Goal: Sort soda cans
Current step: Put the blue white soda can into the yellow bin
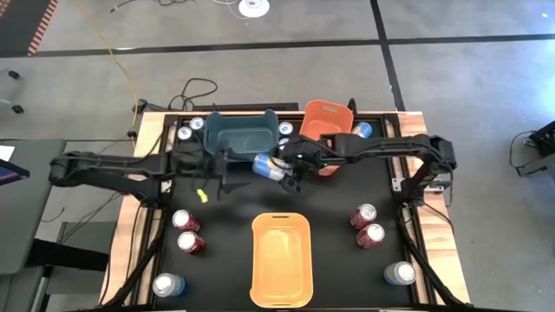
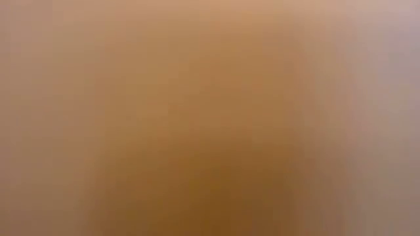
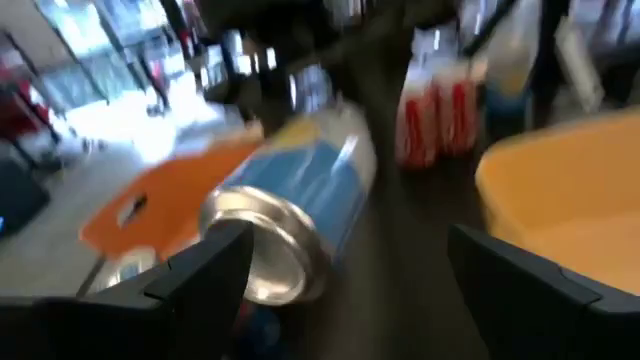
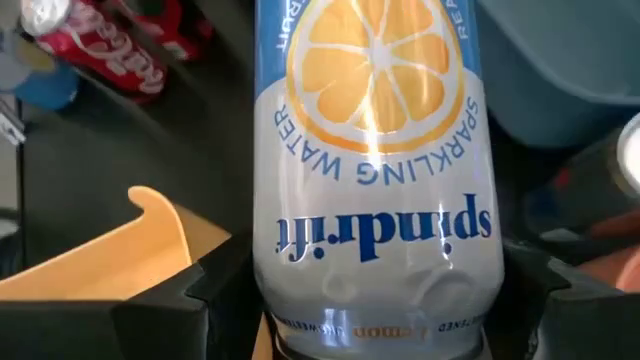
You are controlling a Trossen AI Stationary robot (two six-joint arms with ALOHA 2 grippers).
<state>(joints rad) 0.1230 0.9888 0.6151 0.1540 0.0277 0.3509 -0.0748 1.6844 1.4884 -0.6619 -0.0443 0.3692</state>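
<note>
Right pincer [image 1: 284,166] pinched a pale-blue can [image 4: 375,170] at counter centre; left pincer [image 1: 218,173] stood spread at nine o'clock of it. We judged sorting barely begun: the yellow-orange bin [image 1: 281,260] lay empty, red cans [image 1: 368,225] remained loose

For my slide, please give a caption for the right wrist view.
Right gripper holds a pale blue can to the right of the yellow bin and red cans.
</note>
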